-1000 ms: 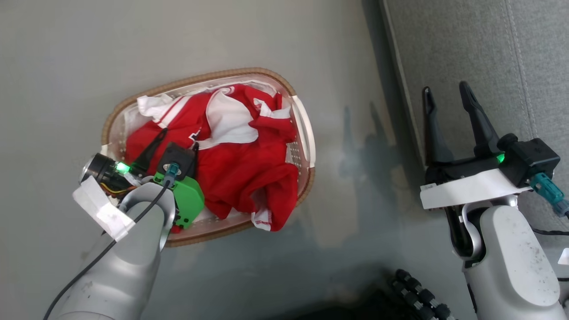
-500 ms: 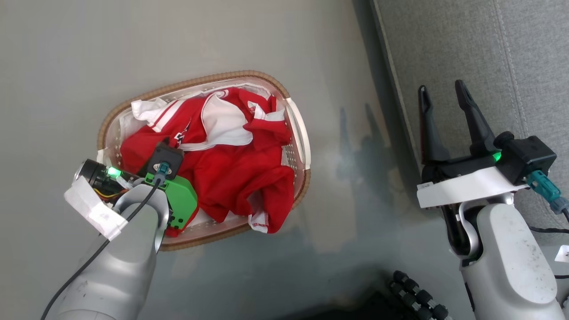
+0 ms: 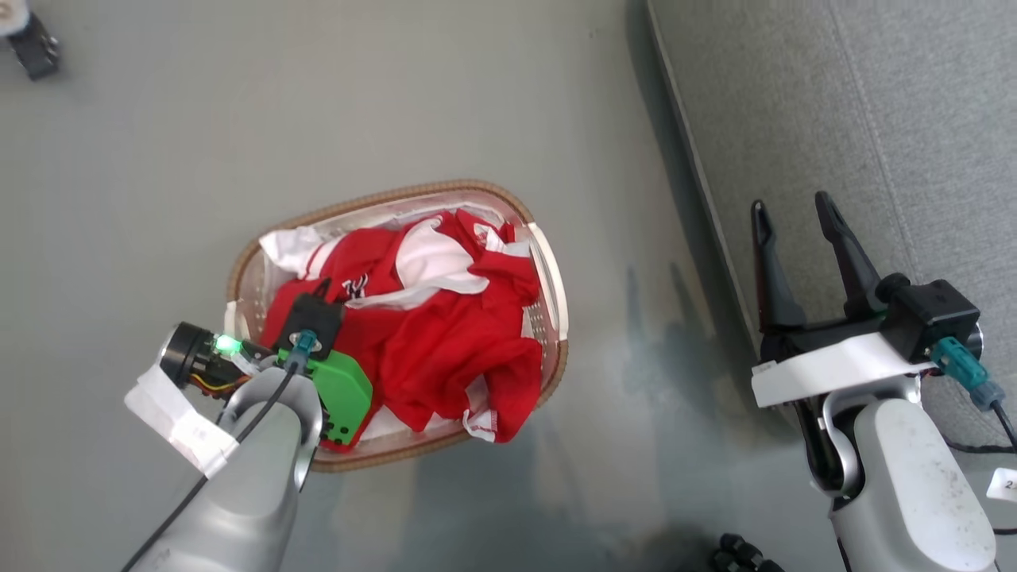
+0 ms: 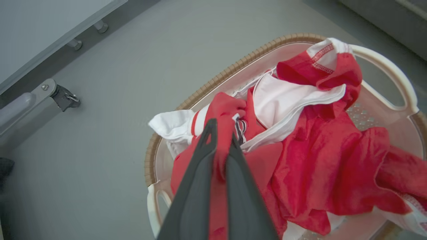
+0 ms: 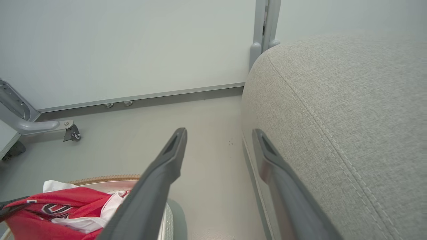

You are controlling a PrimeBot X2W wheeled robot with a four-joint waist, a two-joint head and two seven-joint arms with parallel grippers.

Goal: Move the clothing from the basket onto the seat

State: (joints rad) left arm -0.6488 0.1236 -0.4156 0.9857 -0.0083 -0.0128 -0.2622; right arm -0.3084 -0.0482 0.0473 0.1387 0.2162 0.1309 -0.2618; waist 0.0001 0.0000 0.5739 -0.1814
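We list clothing (image 3: 445, 349) heaped in basket (image 3: 381, 199) on floor, beside seat (image 3: 834, 119); left fingers (image 4: 196, 186) clenched on red fold, we judge for lifting; right fingers (image 3: 848, 246) spread, empty, by seat edge.

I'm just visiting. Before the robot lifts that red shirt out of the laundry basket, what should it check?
1. Left fingers shut on a fold of the bright red, white-trimmed jerseys: ok.
2. Only one jersey caught: cannot tell.
3. Cloth free of the woven rim of the white perforated basket: not ok, a hem hangs over it.
4. Right fingers open, apart from basket: ok.
5. Large grey fabric sofa beside basket: ok.
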